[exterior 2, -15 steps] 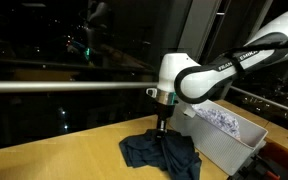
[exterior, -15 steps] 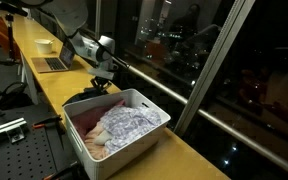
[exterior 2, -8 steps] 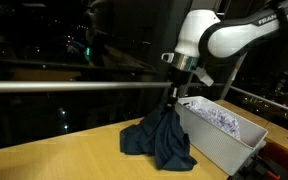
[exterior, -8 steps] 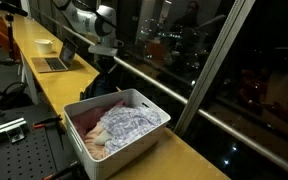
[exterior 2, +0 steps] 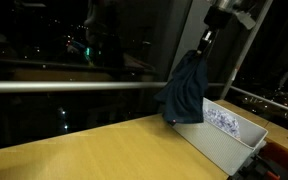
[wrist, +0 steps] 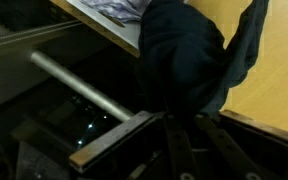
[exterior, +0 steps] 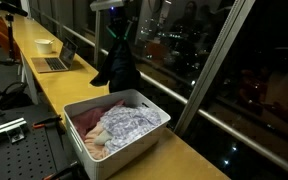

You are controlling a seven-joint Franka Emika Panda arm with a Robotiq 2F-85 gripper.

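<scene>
We've got our hand clamped on one dark cloth, hanging over the bench. In an exterior view, one white bin of laundry sits at the cloth's six o'clock, with one laptop and one bowl at nine o'clock.

garment hangs from gripper, seemingly clear of table, beside bin holding clothes.

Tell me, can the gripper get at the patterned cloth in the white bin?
Probably not to grasp it: the gripper is shut on the dark garment. The way looks free: the white bin is open and nothing covers the patterned cloth.
</scene>
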